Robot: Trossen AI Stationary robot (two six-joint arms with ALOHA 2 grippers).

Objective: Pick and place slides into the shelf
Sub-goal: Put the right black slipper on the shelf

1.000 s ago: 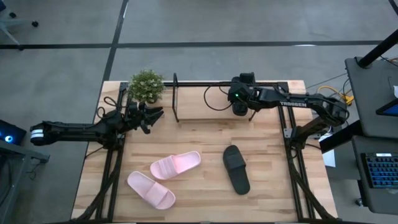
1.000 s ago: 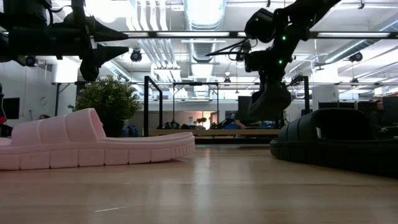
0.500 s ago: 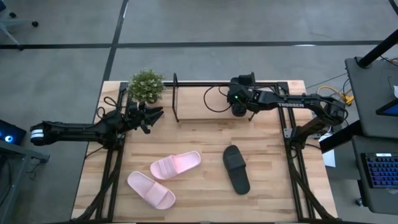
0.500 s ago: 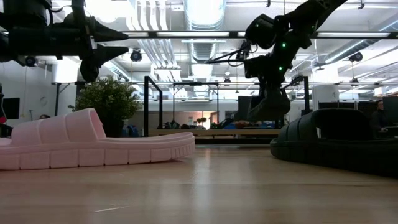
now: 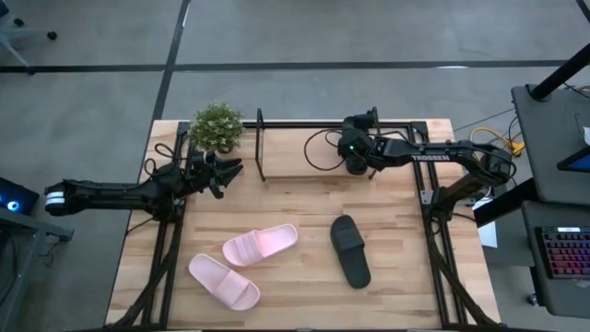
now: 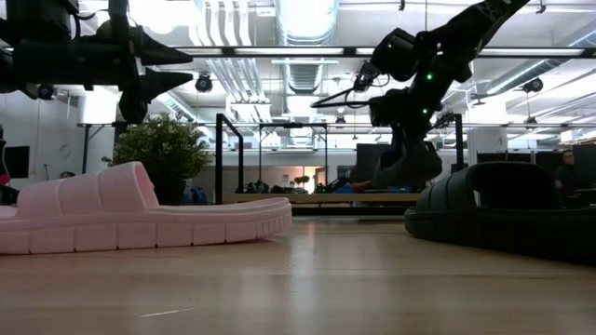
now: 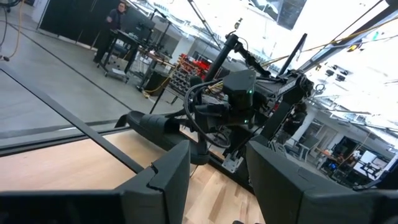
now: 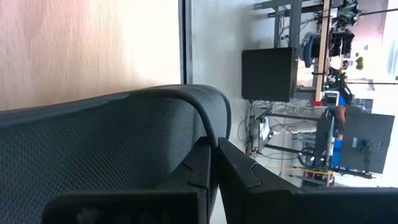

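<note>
Two pale pink slides [image 5: 261, 243] [image 5: 224, 281] and one black slide [image 5: 350, 251] lie sole down on the tabletop's near half. The shelf [image 5: 295, 167], black tubing with a light board, stands at the far edge. Over its right part my right gripper [image 5: 355, 166] is shut on a second black slide [image 7: 155, 124], which reaches out low over the board; the arm hides most of it from above. My left gripper [image 5: 230, 171] hovers open and holds nothing, left of the shelf. My right gripper pinches a curved, textured edge of the black slide [image 8: 208, 134] between its two fingers. They slant down at it from the table's right side. The slide lies about level, close over the shelf board [image 8: 93, 50]; whether it touches the board I cannot tell.
A potted plant [image 5: 217, 126] stands at the far left corner, beside the shelf's left end post [image 5: 261, 145]. Bare wood lies between the shelf and the slides on the table. A person [image 7: 115, 18] shows far off in the room.
My right gripper has sunk toward the shelf board with the black slide, still shut on it.
</note>
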